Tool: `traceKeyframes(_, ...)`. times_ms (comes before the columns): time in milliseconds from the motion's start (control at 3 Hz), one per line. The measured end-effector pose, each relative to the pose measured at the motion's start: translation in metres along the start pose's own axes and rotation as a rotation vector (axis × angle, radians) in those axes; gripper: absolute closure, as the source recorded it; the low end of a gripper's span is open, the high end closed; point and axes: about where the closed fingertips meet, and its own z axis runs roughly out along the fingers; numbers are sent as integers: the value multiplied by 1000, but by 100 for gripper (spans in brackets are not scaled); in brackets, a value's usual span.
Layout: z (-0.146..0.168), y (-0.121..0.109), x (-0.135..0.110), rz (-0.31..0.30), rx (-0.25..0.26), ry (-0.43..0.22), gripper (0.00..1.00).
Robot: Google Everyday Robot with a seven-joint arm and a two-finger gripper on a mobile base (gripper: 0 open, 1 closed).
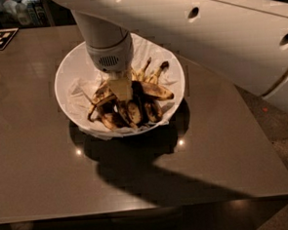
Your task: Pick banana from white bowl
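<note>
Gripper (121,88) is down inside the white bowl (68,68), buried among the fruit, arm (202,30) slanting in from upper right; how wide it stands and whether it grips anything, cannot tell. Banana (155,91) lies in the bowl on crumpled paper (79,94), just right of the gripper, above a blackened bunch (134,112); bowl sits on brown table (209,147).
</note>
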Motion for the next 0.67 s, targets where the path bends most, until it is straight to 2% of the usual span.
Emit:
traceKeyframes(333,-15,4,-4,-20,46,-63,100)
traceKeyframes(667,-42,19,1,-60,86,-124,100)
